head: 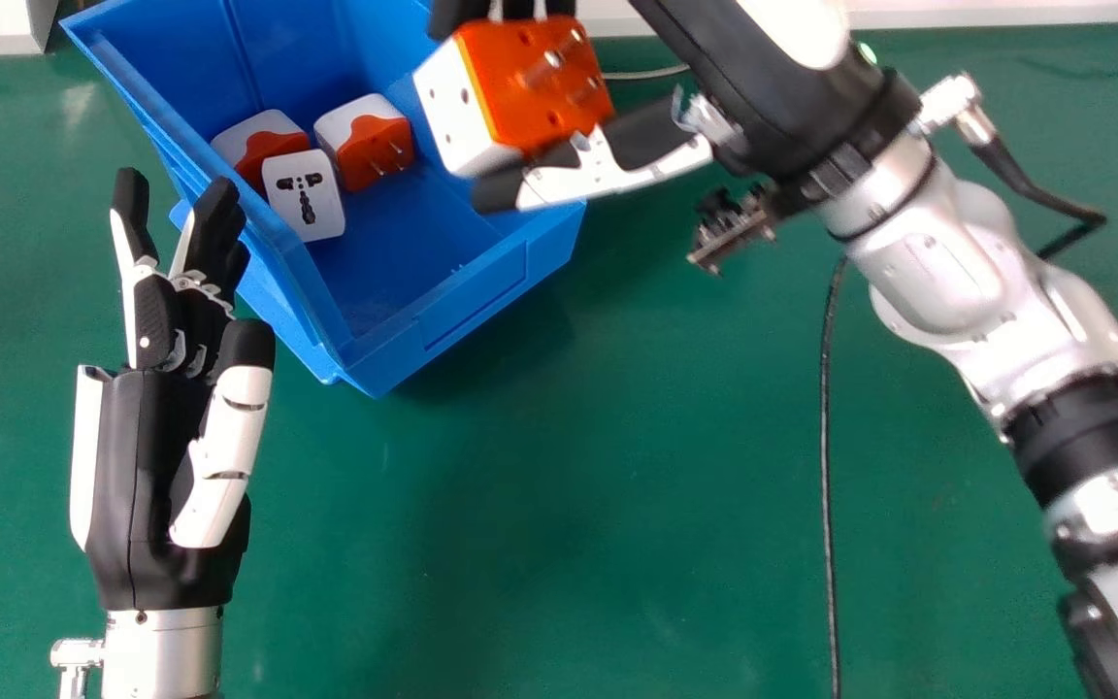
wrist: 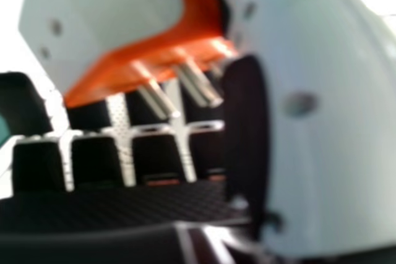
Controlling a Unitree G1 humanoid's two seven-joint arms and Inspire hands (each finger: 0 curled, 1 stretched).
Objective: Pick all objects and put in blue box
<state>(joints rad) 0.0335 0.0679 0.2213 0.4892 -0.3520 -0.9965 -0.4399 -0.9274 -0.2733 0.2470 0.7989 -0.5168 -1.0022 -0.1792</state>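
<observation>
The right hand (head: pixel 608 175) is clamped on a plug adapter (head: pixel 530 87) at two o'clock of the blue box (head: pixel 472 301); early release could tip it onto the desk (head: pixel 617 485).

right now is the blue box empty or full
Neither: it is partly filled. Three plug adapters sit inside the blue box, with bare floor beside them.

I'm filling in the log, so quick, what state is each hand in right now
Left hand: open, empty.
Right hand: closed on a white-and-orange plug adapter.
</observation>
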